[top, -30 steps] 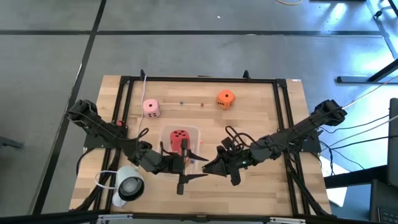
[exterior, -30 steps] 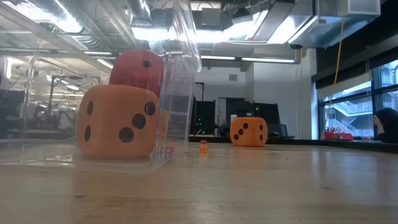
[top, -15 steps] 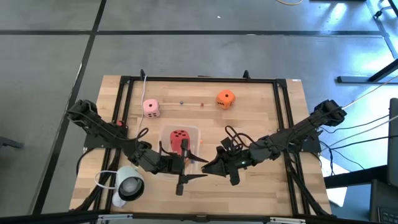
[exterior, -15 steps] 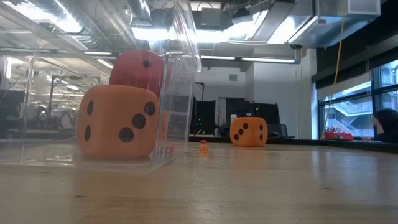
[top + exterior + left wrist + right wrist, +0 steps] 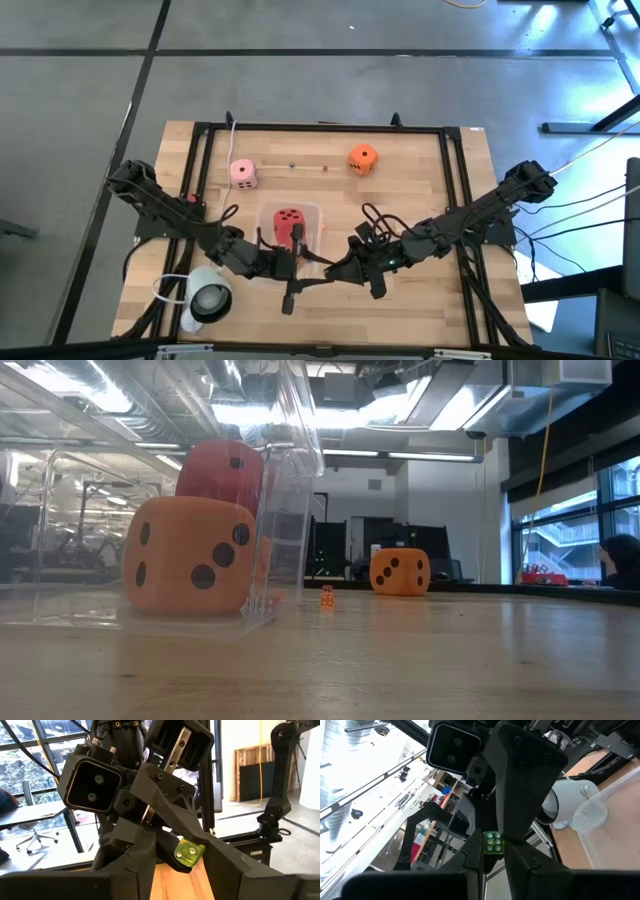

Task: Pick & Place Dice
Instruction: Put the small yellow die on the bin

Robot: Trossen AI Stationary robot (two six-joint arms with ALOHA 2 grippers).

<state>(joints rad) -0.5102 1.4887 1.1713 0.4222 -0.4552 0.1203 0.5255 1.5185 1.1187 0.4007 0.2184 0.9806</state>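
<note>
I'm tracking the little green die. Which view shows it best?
The left wrist view: the green die looks largest there, pips visible, between dark fingers where the left gripper and right gripper meet. The right wrist view shows it smaller. In the high view the grippers hide it. The low view does not show it.

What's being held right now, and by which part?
A small green die, pinched on opposite faces between the right end effector's fingertips. The left end effector facing it is not gripping it yet.
</note>
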